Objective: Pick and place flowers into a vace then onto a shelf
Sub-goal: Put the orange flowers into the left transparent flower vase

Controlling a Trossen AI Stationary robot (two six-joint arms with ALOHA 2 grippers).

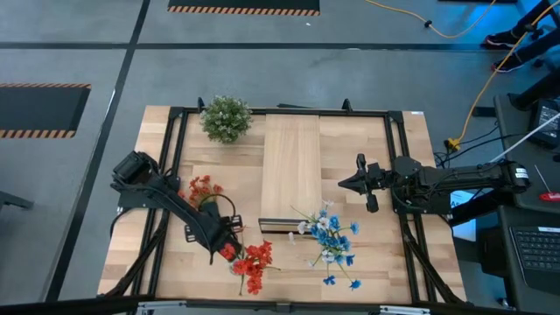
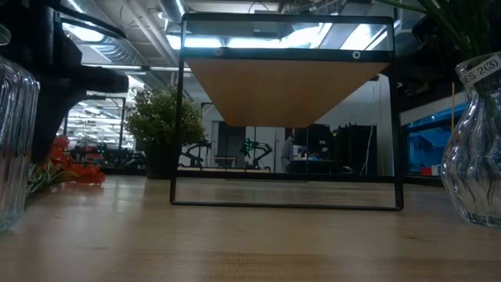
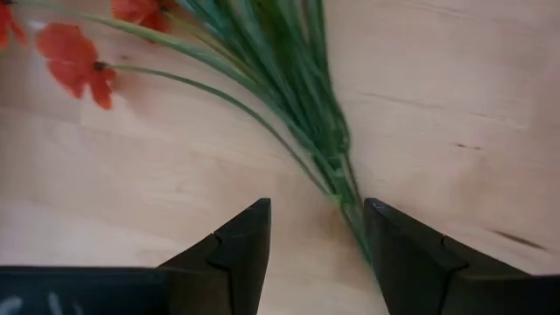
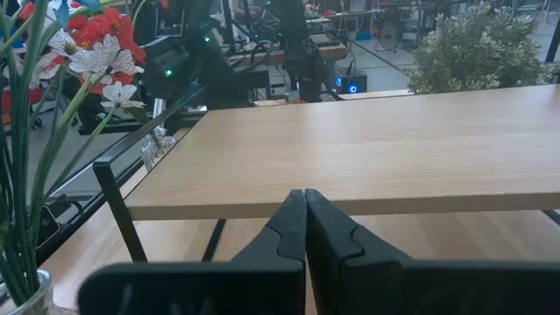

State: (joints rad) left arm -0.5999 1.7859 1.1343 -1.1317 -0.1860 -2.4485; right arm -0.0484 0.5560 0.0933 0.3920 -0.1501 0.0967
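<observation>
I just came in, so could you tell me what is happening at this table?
The left hand is open low over the table, straddling the green stems of a red-orange flower spray lying flat. The right hand waits shut beside the wooden shelf. Blue and white flowers already stand in a glass vase.

Two vases [image 2: 477, 168], three flower bunches [image 1: 203, 189], one shelf [image 1: 291, 171], one bushy plant [image 1: 226, 118]

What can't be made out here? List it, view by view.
- High view: the left gripper covers the stems of the red flowers, so contact is unclear; the vase under the blue and white flowers is too small to tell.
- Low view: both glass vases are cut off by the edges.
- Left wrist view: the stems run out past the fingers; ends hidden.
</observation>
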